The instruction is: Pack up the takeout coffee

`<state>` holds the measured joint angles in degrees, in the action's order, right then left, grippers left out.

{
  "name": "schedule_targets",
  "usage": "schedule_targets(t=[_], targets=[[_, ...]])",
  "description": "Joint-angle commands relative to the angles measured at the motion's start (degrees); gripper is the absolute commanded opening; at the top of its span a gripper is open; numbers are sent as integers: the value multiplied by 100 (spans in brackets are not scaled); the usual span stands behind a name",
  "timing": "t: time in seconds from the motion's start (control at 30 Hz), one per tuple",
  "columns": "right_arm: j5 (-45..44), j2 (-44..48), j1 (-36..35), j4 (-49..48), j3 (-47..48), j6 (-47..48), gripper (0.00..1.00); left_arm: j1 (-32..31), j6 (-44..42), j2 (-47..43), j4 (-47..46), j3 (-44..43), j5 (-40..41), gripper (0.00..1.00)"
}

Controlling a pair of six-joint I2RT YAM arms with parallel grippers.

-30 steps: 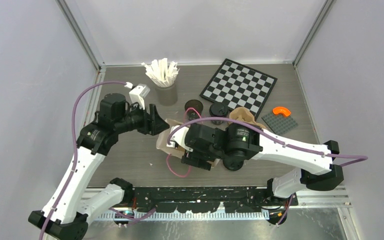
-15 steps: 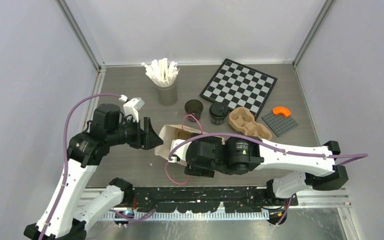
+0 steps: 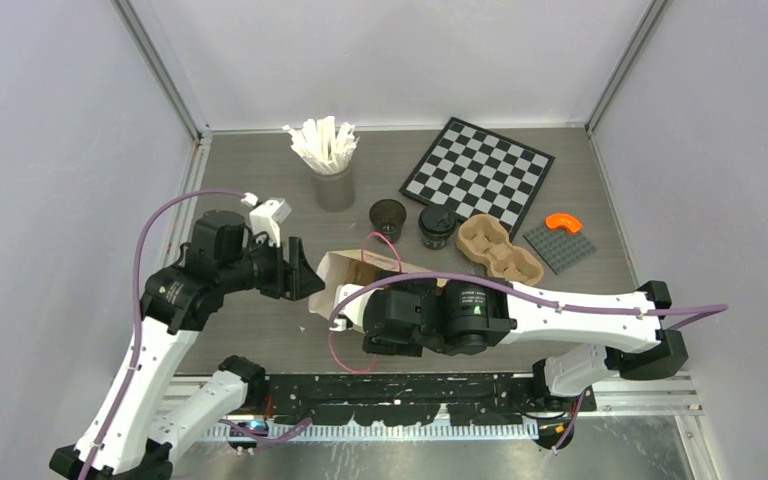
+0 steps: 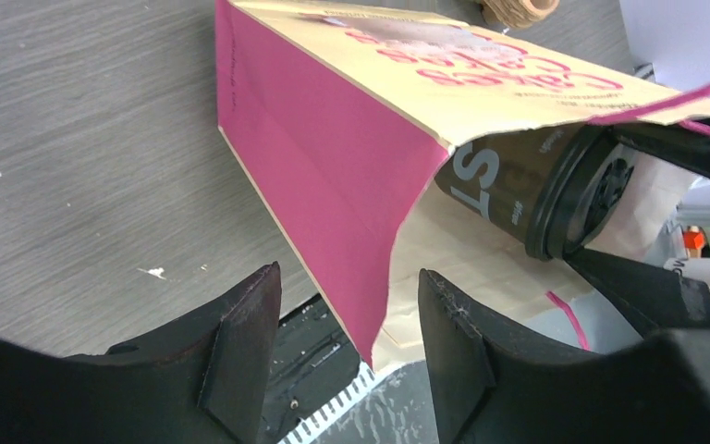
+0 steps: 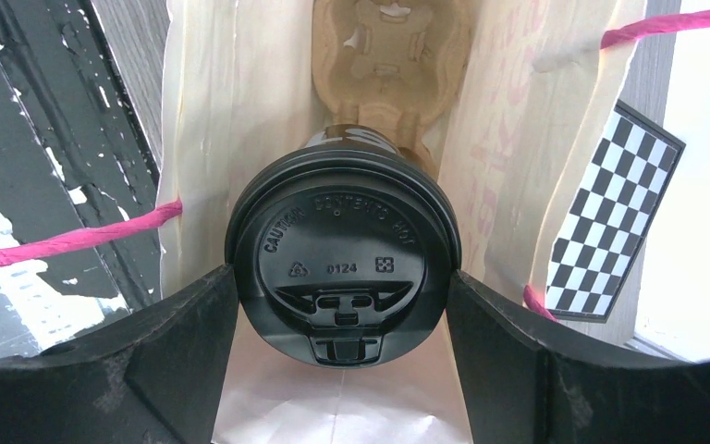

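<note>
Sliding a lidded cup (image 5: 342, 250) into the paper bag (image 3: 345, 272), which stands upright on the desk (image 3: 260, 330) with its mouth facing up. The right claw (image 5: 342, 287) is clamped on the cup's lid rim, one finger on each side, so the lid faces the wrist and the base points into the bag. The cup's long axis runs along the bag's length. The base aims at a pulp carrier (image 5: 388, 46) that looks to sit at the bag's closed end, straight ahead of the claw. The cup is just inside the bag's mouth and not seated in the carrier. The left claw (image 4: 347, 296) is at the mouth's left corner, jaws apart, straddling the pink side panel's edge, apparently not pinching it. The right arm is the nearer one, since it carries the cup. Likely next move is a straight push deeper along that axis. One risk is the cup base catching the paper wall. Behind and to the right of the bag stand an open black cup (image 3: 388, 218), a second lidded cup (image 3: 437, 225) and another carrier (image 3: 500, 250).
</note>
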<state>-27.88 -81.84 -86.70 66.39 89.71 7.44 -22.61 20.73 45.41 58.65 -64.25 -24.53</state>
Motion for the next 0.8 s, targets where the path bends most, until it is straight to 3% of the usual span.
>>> schedule_targets(t=[0.0,0.1,0.2,0.4,0.77], targets=[[-174,-48,-58,-69,140,-6,79,-15,-15,-26,-625,100,324,57],[-203,-66,-62,17,151,75,79,-17,-3,-12,-900,243,53,54],[-186,14,-71,27,98,75,79,-16,35,-103,-1005,379,-171,42],[-257,-44,-102,-221,183,243,79,-15,212,-462,-1410,736,-671,4],[-671,-448,-94,-1337,-241,1347,81,-15,298,-1280,-2146,1498,-1055,0]])
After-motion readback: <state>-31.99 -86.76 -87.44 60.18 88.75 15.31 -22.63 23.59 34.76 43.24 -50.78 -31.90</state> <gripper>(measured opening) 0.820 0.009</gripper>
